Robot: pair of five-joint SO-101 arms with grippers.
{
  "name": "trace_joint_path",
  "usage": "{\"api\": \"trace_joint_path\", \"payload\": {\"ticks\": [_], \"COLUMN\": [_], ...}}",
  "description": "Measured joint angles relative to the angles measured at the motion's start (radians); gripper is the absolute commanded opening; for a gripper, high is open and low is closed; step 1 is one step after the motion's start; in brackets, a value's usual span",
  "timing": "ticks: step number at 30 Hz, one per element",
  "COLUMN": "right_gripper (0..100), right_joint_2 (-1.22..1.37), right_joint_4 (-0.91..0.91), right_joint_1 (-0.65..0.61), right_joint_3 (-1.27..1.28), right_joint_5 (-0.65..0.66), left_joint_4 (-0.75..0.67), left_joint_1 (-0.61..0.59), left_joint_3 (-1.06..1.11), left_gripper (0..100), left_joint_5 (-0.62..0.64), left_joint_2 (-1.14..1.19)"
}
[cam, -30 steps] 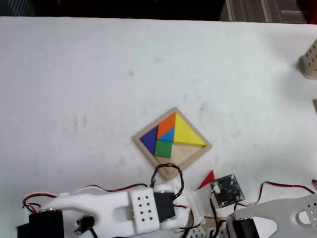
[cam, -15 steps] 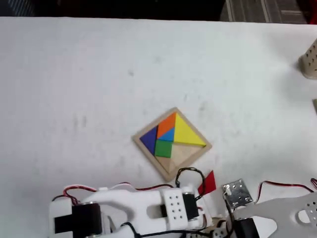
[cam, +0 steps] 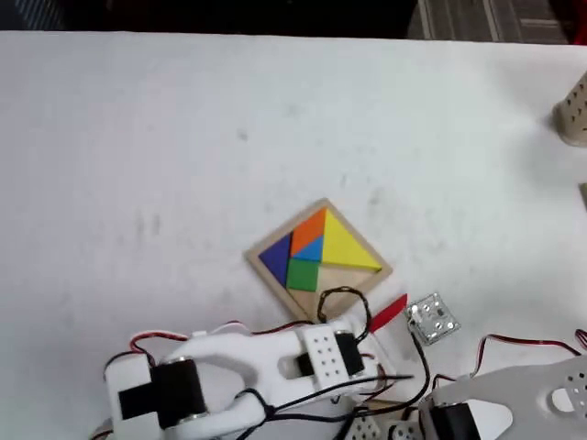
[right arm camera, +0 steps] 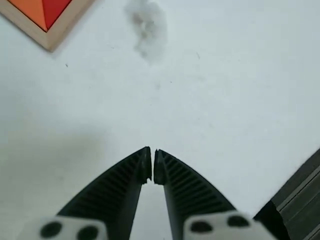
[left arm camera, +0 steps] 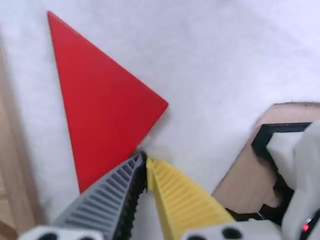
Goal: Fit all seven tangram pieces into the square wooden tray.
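- left tool [left arm camera: 145, 159] is pinched shut on nothing, tips nudging the edge of the flat red wooden triangle [left arm camera: 100, 105]
- in the last second that triangle slid closer to the square wooden tray [cam: 341, 280], now just beside its bare gap
- right tool [right arm camera: 152, 160] closed too, over the white desk [right arm camera: 225, 90] near the tray

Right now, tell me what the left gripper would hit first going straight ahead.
Most likely the red triangle; the left gripper, shut, sits right at its edge.

White arms [cam: 248, 371] with black motors [cam: 174, 390] and red-and-black cables [cam: 341, 291] end in ribbed grey, yellow and black jaws.
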Motion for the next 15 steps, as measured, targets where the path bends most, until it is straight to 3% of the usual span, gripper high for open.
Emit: {"api": "trace_joint_path", "payload": {"ticks": [7, 15], "right_gripper": [1.7, 1.7], "right_joint_2": [0.000, 0.000], "right_joint_4": [0.000, 0.000], "right_joint_1": [0.000, 0.000], "right_joint_3": [0.000, 0.000], "right_joint_5": [0.000, 0.000], "left_joint_4": [0.000, -0.035], "left_joint_1": [-0.037, -0.192], "left_joint_3": [-0.021, -0.043], "left_gripper": [2, 2], "left_joint_5": [-0.002, -0.002], "left_joint_2": [0.003, 0.009]}}
